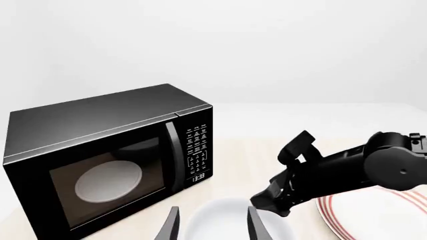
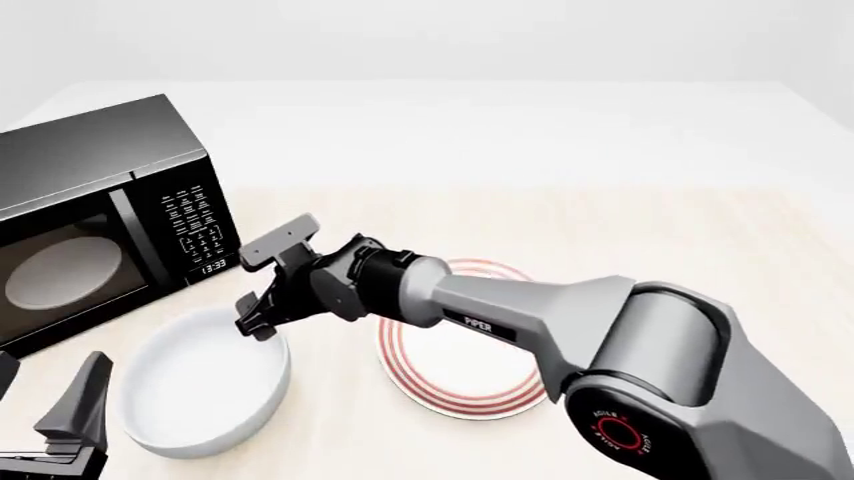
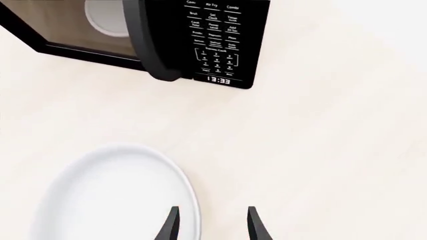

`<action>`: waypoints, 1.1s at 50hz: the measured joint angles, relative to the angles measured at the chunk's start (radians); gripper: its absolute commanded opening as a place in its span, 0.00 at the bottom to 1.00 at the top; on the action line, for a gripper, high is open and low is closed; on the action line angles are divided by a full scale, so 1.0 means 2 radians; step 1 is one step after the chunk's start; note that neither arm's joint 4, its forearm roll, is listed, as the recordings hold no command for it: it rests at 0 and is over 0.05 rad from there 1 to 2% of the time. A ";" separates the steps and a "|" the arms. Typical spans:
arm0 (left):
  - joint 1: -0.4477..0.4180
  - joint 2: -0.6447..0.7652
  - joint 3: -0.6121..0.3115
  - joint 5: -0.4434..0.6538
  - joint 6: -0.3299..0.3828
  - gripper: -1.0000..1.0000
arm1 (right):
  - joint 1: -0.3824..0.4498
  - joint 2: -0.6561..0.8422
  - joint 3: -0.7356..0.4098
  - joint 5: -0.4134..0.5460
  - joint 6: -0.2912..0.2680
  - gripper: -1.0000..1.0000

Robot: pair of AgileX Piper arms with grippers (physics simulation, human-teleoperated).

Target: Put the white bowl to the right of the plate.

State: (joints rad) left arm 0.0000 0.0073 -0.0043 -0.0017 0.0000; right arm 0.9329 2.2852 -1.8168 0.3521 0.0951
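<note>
The white bowl (image 2: 200,390) sits on the table's near left, in front of the microwave. The red-ringed plate (image 2: 461,350) lies to its right, with a clear gap between them. My right arm reaches leftward over the plate, and its gripper (image 2: 256,322) hangs open at the bowl's far right rim. In the right wrist view the gripper (image 3: 212,209) has its fingers on either side of the rim of the bowl (image 3: 113,195). My left gripper (image 2: 74,415) is open, low beside the bowl's left side. In its wrist view the gripper (image 1: 213,209) frames the bowl (image 1: 227,217).
A black microwave (image 2: 94,200) stands at the left, door shut, with a white turntable showing through the glass. It is close behind the bowl. The right arm (image 1: 333,170) crosses the left wrist view above the plate. Bare tabletop (image 2: 694,240) extends to the plate's right.
</note>
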 measured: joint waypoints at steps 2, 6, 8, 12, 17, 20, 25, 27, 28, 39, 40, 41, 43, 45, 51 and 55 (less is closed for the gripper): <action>0.000 0.000 0.000 0.000 0.000 1.00 | 0.002 0.003 -0.002 0.001 0.002 1.00; 0.000 0.000 0.000 0.000 0.000 1.00 | 0.005 0.007 -0.003 0.001 0.005 1.00; 0.000 0.000 0.000 0.000 0.000 1.00 | 0.007 0.009 -0.004 0.001 0.007 1.00; 0.000 0.000 0.000 0.000 0.000 1.00 | 0.009 0.013 -0.005 0.001 0.010 1.00; 0.000 0.000 0.000 0.000 0.000 1.00 | 0.013 0.017 -0.005 0.000 0.016 1.00; 0.000 0.000 0.000 0.000 0.000 1.00 | 0.015 0.019 -0.005 -0.002 0.019 1.00; 0.000 0.000 0.000 0.000 0.000 1.00 | 0.017 0.022 -0.003 -0.004 0.024 1.00; 0.000 0.000 0.000 0.000 0.000 1.00 | 0.018 0.023 -0.002 -0.005 0.026 1.00; 0.000 0.000 0.000 0.000 0.000 1.00 | 0.018 0.023 -0.002 -0.006 0.027 1.00; 0.000 0.000 0.000 0.000 0.000 1.00 | 0.026 0.036 0.015 -0.026 0.056 1.00; 0.000 0.000 0.000 0.000 0.000 1.00 | 0.027 0.037 0.016 -0.028 0.059 1.00; 0.000 0.000 0.000 0.000 0.000 1.00 | 0.027 0.037 0.017 -0.030 0.062 1.00; 0.000 0.000 0.000 0.000 0.000 1.00 | 0.027 0.037 0.018 -0.033 0.067 1.00; 0.000 0.000 0.000 0.000 0.000 1.00 | 0.027 0.037 0.019 -0.036 0.071 1.00; 0.000 0.000 0.000 0.000 0.000 1.00 | 0.027 0.036 0.022 -0.043 0.079 0.00; 0.000 0.000 0.000 0.000 0.000 1.00 | 0.025 0.037 0.025 -0.047 0.083 0.00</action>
State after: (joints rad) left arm 0.0000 0.0073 -0.0043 -0.0017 0.0000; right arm 0.9838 2.3594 -1.7677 0.2574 0.2610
